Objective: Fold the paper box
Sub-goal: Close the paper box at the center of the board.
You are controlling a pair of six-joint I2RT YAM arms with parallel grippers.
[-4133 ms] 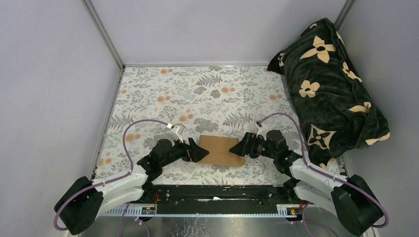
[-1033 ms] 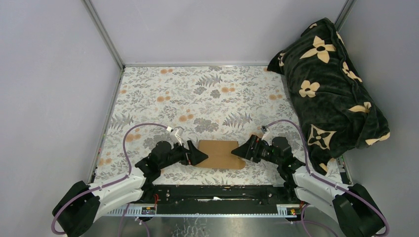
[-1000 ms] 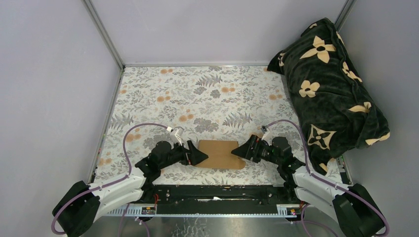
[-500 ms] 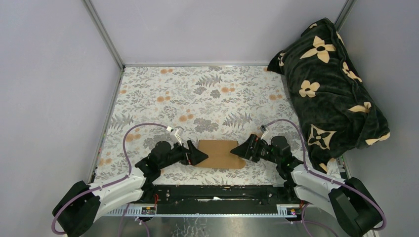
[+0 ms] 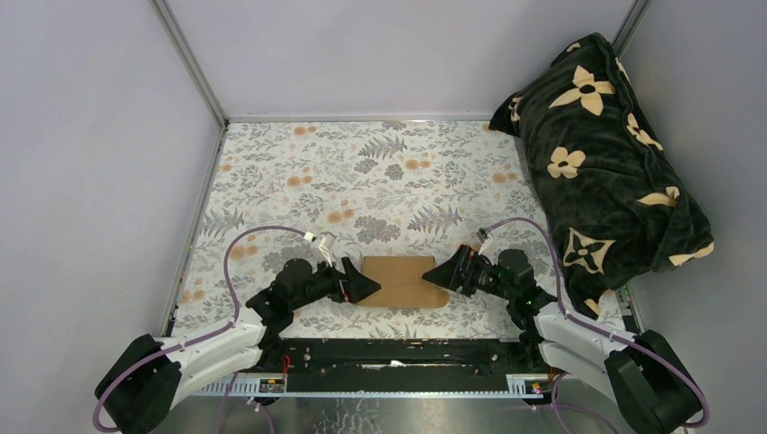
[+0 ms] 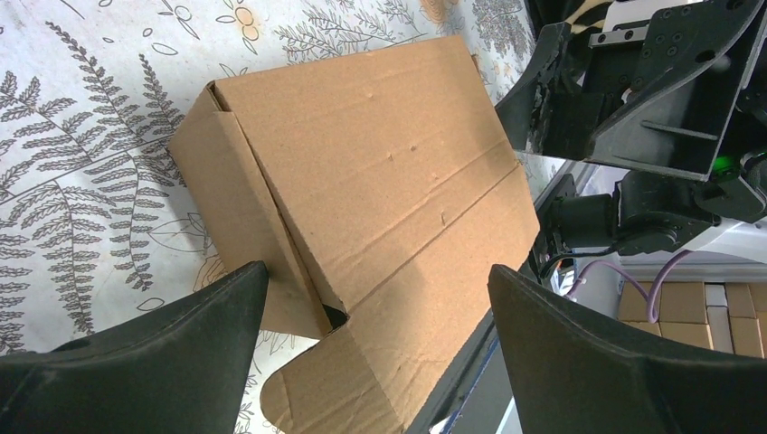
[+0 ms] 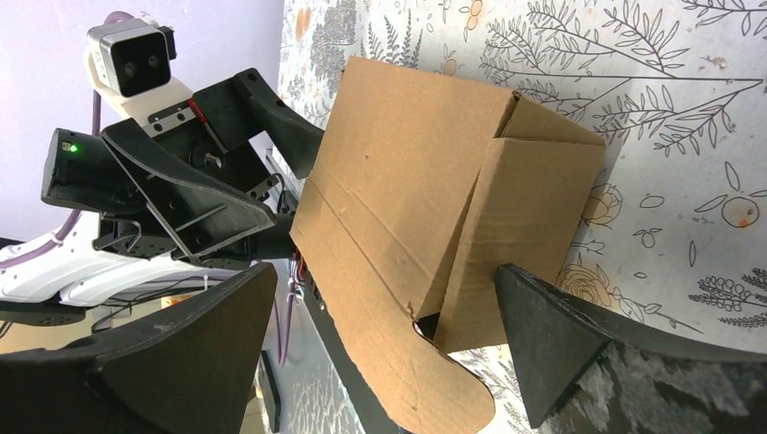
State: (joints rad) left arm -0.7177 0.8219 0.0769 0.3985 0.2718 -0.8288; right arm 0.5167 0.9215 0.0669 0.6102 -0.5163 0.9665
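A paper box (image 5: 405, 278) of plain brown, matte cardboard lies low on the worktop (image 5: 362, 172), near its front edge and between the two arms. The worktop is covered with a pale sheet printed with grey ferns and small orange flowers. The box's broad top panel is flat and unprinted, with a few tiny dents and one straight crease running along its length. At each short end a flap is bent down over the opening, leaving a dark slit where the panels meet. Along the near side a loose flap with a rounded corner lies flat towards the arm bases.

The left tool (image 5: 369, 283), made of black angular plastic with wedge-shaped fingers (image 6: 172, 348), points at the box's left end. Its jaws are spread wide and it grasps nothing. The right tool (image 5: 438, 274), of the same build, faces the opposite end, likewise released and holding nothing. Whether any finger touches the cardboard cannot be told.

Thin purple cables (image 5: 237, 244) loop over both arms. A dark plush blanket (image 5: 606, 154) with cream flower shapes is bunched in the far right corner, well apart from the box.
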